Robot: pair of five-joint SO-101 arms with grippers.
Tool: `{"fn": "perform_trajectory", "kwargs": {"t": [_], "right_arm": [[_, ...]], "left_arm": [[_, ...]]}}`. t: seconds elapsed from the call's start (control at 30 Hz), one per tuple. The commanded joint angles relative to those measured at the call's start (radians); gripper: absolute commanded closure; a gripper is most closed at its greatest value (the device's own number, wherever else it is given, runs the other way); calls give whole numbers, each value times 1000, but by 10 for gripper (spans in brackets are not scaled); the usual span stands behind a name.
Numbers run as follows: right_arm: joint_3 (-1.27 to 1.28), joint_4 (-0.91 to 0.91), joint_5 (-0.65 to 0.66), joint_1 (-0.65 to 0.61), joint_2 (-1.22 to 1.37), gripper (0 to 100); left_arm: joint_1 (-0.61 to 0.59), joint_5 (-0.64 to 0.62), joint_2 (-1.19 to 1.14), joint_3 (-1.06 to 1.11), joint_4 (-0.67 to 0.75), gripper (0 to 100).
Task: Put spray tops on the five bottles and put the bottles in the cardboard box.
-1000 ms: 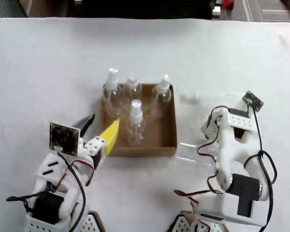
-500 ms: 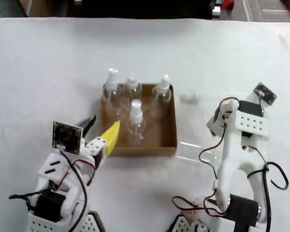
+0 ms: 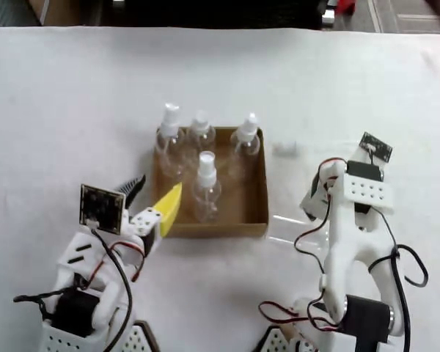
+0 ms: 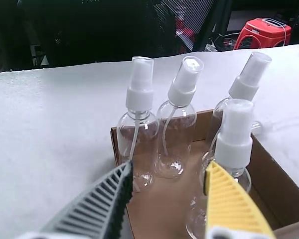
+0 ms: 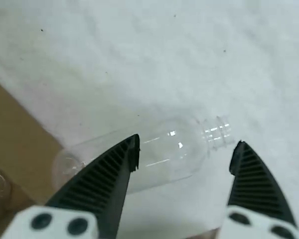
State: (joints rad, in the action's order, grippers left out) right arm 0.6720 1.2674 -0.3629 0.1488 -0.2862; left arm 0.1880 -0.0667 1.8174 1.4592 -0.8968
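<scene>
Several clear bottles with white spray tops stand in the cardboard box (image 3: pixel 261 213), among them one at the front (image 3: pixel 206 186) and one at the back right (image 3: pixel 246 138). A clear bottle without a top (image 3: pixel 289 230) lies on the cloth just right of the box. My right gripper (image 5: pixel 184 144) hangs open above this lying bottle (image 5: pixel 149 155), one finger on each side, not touching it. A loose white spray top (image 3: pixel 284 149) lies farther back. My left gripper (image 3: pixel 151 195) stands open at the box's front left, facing the bottles (image 4: pixel 183 124).
White cloth covers the table (image 3: pixel 73 95), with free room to the left, behind the box and at the far right. The box's brown wall (image 5: pixel 10 149) lies close beside the lying bottle's base. Dark furniture and a red stool (image 4: pixel 269 32) stand beyond the table.
The right arm swung out to the right and away, then came back left toward the lying bottle. The left arm shifted only slightly. The bottles in the box stayed put.
</scene>
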Motion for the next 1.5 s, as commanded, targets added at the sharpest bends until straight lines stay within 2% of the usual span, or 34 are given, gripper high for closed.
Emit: {"fn": "perform_trajectory", "kwargs": {"t": [0.0,0.27,0.47,0.63,0.9,1.03,1.13,1.23,1.3,1.47], "right_arm": [[17,-25,14,2,-10,729],[26,-38,17,-1,-10,729],[46,-142,21,8,-12,728],[-58,-191,40,156,-59,727],[-201,-143,611,390,-255,729],[-195,45,924,463,-325,730],[-155,211,1235,496,-328,730],[-21,248,1496,498,-329,730],[77,228,1559,470,-329,730],[252,104,1516,343,-337,730]], "left_arm": [[15,11,12,-11,26,779],[15,11,12,-11,26,779],[15,11,12,-11,26,779],[15,11,12,-9,25,779],[15,11,12,-9,25,779],[15,11,12,-9,25,779],[15,11,12,-9,25,779],[15,12,12,-9,25,779],[15,12,12,-9,25,779],[15,12,12,-9,25,779]]}}
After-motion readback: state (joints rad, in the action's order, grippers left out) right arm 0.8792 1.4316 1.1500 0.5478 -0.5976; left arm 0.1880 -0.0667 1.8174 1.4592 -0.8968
